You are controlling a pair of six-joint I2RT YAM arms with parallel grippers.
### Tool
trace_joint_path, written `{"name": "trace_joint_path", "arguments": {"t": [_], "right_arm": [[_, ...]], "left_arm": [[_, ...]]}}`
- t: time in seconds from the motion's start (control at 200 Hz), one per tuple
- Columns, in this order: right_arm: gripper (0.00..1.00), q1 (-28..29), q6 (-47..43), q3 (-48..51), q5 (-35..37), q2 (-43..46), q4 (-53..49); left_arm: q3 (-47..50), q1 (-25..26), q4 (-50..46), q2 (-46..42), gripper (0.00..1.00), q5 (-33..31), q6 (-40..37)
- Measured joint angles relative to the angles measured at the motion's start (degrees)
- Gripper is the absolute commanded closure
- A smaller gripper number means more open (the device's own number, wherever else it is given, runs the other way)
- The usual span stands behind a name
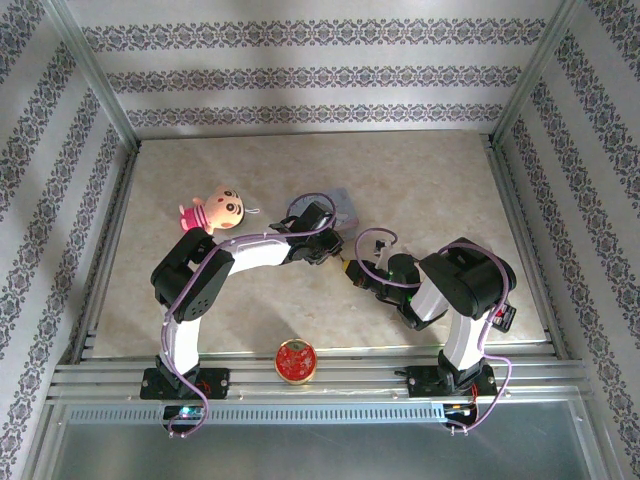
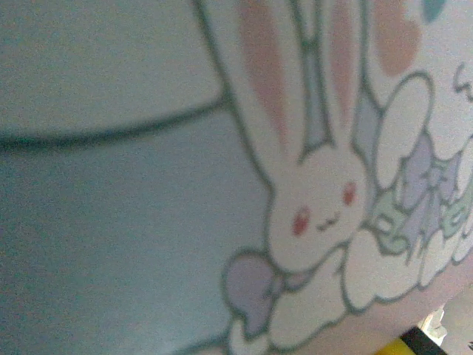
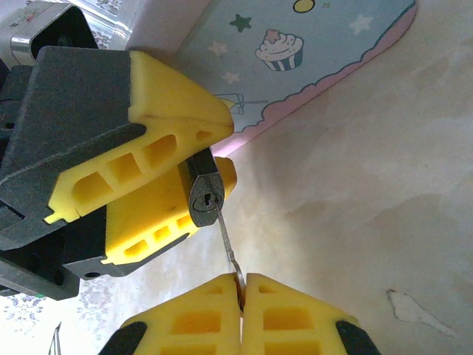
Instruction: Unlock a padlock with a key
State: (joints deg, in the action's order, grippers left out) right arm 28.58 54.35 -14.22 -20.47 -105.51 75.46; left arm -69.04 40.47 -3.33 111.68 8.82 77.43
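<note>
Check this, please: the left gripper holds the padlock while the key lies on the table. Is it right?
Not quite. The left gripper holds the padlock, but the key does not lie on the table: the right gripper pinches it, tip at the keyhole. The right wrist view shows this.

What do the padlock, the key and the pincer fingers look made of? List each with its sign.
The padlock looks like metal: dull grey sheen, machined keyway. The key looks like thin bright steel, glinting along the blade. The pincer fingers seem to be moulded matt yellow plastic with hollow ribbed cells, on black mounts.
</note>
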Motion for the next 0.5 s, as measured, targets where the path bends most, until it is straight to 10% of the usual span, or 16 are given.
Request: {"name": "trace_joint_path", "arguments": {"t": [0.5], "right_arm": [[1.0, -1.5, 2.6, -0.7, -2.8, 0.0, -0.1]], "left_arm": [[0.5, 0.0, 1.3, 0.0, 1.0, 0.3, 0.0]]}}
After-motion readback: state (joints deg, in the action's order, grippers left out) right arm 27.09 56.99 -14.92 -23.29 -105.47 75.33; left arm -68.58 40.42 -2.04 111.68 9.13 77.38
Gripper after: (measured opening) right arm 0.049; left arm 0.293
